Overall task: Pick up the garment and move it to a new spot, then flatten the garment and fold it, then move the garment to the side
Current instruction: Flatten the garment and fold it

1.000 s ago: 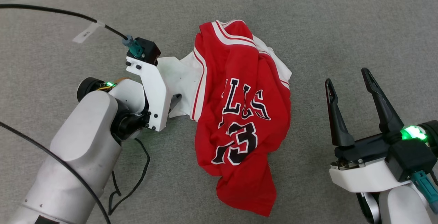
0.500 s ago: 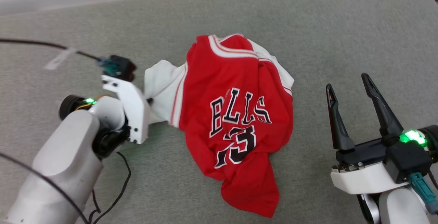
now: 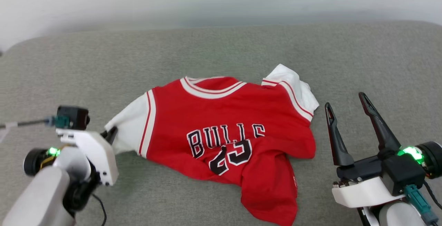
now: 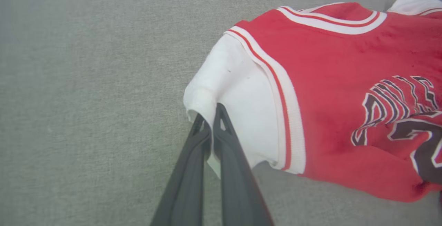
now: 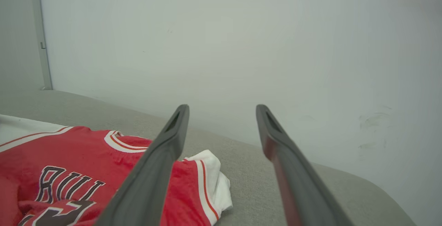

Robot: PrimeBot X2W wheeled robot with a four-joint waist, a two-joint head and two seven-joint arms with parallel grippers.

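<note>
My left gripper (image 4: pixel 209 124) is clenched on the white sleeve at the left end of the one garment (image 3: pixel 228 115), which lies rumpled mid-way across the grey surface (image 3: pixel 221 46). My right gripper (image 3: pixel 345 102) hangs spread wide and empty, just right of it.

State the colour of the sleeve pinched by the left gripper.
White sleeve; best seen in the left wrist view.

You're in what looks like a bare lab or test room. Work surface: grey felt-covered table (image 3: pixel 221 46), rounded corners, set against a plain pale wall (image 5: pixel 241 46). Faint scuffs (image 5: pixel 371 119) on the wall. Narrow vertical trim strip (image 5: pixel 41 39) at one end.
</note>
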